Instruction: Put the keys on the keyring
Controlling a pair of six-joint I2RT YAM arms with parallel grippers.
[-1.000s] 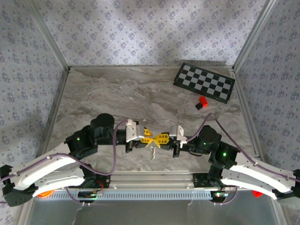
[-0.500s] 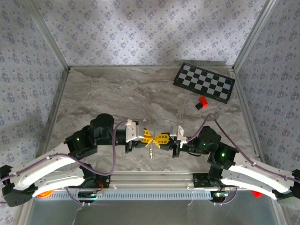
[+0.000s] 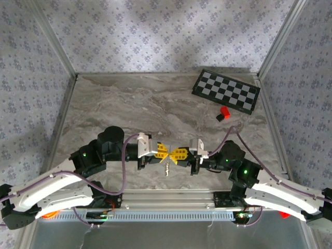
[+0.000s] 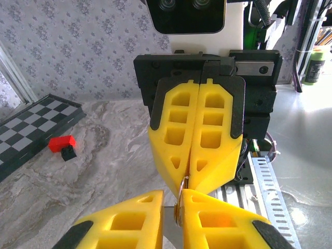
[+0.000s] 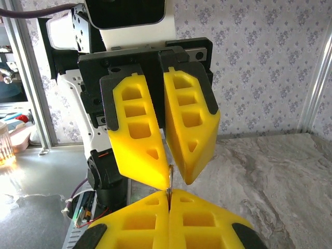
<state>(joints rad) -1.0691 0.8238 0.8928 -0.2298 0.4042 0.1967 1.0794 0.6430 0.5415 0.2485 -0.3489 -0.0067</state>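
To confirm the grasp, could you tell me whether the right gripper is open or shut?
Shut: the left wrist view shows the right gripper with fingers pressed together, the keyring pinched at its tips.

No text, label or number can be read.

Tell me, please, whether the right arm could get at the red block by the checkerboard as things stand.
Partly, I think: the way across the table from the right gripper to the red block looks free, but that gripper is shut on the keyring, so could not grasp it.
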